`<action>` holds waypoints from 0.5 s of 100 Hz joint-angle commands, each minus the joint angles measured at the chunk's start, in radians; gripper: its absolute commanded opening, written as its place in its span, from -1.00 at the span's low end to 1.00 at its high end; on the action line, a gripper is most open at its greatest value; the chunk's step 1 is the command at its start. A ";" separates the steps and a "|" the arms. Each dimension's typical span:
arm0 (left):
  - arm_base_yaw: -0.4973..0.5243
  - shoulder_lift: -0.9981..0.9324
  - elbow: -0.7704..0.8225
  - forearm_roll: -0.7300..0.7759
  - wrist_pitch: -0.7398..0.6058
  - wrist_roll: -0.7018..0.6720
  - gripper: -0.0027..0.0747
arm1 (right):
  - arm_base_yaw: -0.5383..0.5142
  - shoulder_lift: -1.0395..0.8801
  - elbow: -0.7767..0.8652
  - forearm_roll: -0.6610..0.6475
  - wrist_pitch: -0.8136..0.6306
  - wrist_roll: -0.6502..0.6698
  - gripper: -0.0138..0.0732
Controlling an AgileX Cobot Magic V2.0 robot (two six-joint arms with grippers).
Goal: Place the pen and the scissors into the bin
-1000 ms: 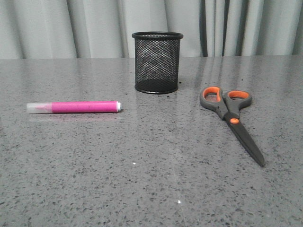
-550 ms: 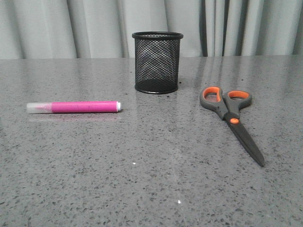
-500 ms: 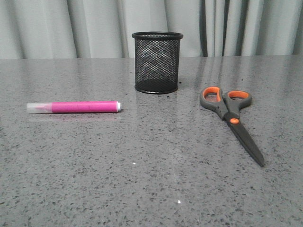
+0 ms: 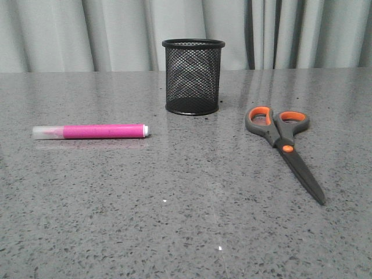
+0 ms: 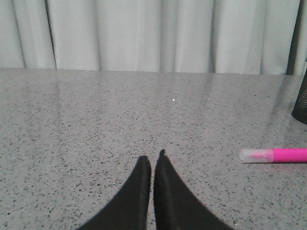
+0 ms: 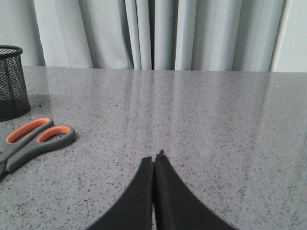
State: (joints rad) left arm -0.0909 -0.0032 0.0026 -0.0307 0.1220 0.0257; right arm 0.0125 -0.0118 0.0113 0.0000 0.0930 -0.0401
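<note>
- Bin (image 4: 193, 77): upright at upper centre of the front view.
- Pen (image 4: 90, 131): lying flat, left of centre.
- Scissors (image 4: 284, 147): lying flat at right, handles toward the bin.
- Left gripper (image 5: 152, 160) and right gripper (image 6: 155, 159): fingers together, holding nothing.

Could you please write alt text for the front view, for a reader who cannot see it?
A black wire-mesh bin stands upright at the back centre of a grey speckled table. A pink pen lies flat at left and closed scissors at right, both apart from it.
</note>
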 commanded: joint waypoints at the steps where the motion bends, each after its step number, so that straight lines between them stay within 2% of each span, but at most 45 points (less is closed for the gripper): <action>1: 0.004 -0.032 0.044 -0.015 -0.099 -0.010 -0.98 | 0.000 -0.018 0.014 0.000 -0.106 -0.010 -0.86; 11: 0.004 -0.032 0.043 -0.059 -0.115 -0.010 -0.98 | 0.000 -0.018 0.014 0.018 -0.131 -0.008 -0.86; 22: 0.004 -0.032 0.043 -0.148 -0.132 -0.010 -0.98 | 0.000 -0.018 0.014 0.112 -0.178 -0.008 -0.86; 38: 0.004 -0.032 0.043 -0.358 -0.134 -0.010 -0.98 | 0.000 -0.018 0.014 0.271 -0.202 -0.008 -0.86; 50: 0.004 -0.032 0.038 -0.590 -0.140 -0.010 -0.98 | 0.000 -0.018 0.012 0.413 -0.224 -0.008 -0.85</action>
State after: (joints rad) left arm -0.0909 -0.0032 0.0026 -0.4665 0.0687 0.0257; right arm 0.0125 -0.0118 0.0113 0.3124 -0.0277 -0.0401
